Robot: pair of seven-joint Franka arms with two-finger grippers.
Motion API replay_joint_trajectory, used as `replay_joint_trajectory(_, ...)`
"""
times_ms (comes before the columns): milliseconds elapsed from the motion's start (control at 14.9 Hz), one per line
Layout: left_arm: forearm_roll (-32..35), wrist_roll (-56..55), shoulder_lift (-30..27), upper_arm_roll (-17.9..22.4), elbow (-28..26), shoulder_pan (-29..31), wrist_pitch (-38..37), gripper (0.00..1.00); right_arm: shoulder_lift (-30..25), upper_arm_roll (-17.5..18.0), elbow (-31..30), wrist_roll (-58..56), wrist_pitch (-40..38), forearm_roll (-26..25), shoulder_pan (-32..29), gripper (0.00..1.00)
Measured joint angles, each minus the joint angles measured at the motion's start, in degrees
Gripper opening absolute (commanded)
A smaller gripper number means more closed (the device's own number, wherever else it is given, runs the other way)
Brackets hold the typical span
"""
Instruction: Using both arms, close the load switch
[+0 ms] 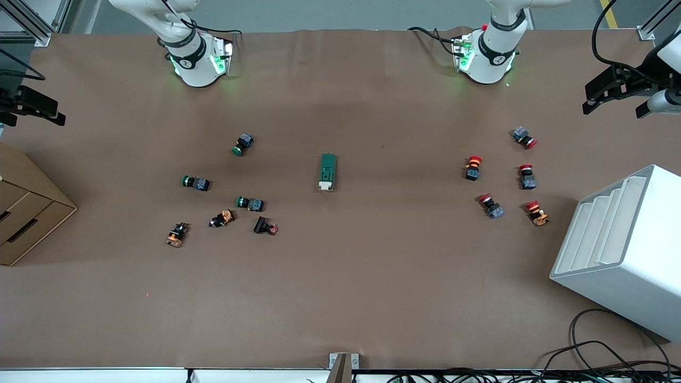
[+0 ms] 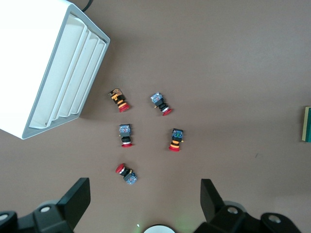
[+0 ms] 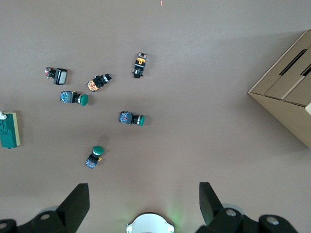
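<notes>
Left end effector (image 2: 143, 204) and right end effector (image 3: 141, 204) both gape wide, high over the tabletop's (image 1: 372, 276) ends. Load switch (image 1: 327, 172) lies mid-tabletop, seemingly untouched; reaching and closing apparently remain.

Brown-covered table (image 1: 340, 298), evenly lit from above.
Cardboard box (image 1: 24, 213) sat at the right arm's end, white slotted bin (image 1: 622, 250) at the left arm's end. Black cables (image 1: 601, 351) trailed off the near edge; grey floor showed past the bases.
</notes>
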Motion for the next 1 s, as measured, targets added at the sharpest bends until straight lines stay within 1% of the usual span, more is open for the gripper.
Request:
replay_joint_trajectory(268, 0.0, -0.07, -0.03, 0.0, 0.0, -0.08, 0.0, 1.0, -0.64, 0.03, -0.07, 2.13, -0.01, 0.06, 1.5, 1.0)
replay_joint_trajectory(736, 0.0, -0.07, -0.26, 0.59, 0.0, 0.45, 0.0, 1.0, -2.67, -0.04, -0.09, 2.18, -2.57, 0.06, 1.57, 1.0)
replay_joint_trajectory(1004, 0.0, -0.08, -0.26, 0.58, 0.0, 0.59, 0.0, 1.0, -3.23, -0.04, -1.0, 2.18, -2.75, 0.06, 1.57, 1.0)
